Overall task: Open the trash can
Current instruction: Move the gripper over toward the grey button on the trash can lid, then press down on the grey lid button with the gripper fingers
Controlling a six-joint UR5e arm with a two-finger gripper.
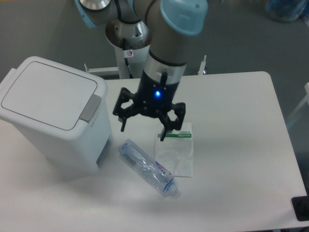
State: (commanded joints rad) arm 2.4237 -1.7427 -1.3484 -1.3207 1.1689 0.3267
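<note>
White trash can (50,118), lid closed, sits left of the hand (142,130), whose 2 fingers are spread apart.

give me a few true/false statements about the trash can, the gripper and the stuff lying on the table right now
1. The trash can has its lid shut. True.
2. The gripper is clamped on the grey latch. False: it is open, holds nothing, and is to the right of the can, clear of the latch.
3. A clear plastic bottle lies on its side on the table. True.
4. The bottle stands inside the trash can. False: it lies on the table, right of the can.
5. A clear plastic bag with a green label lies beside the bottle. True.
</note>
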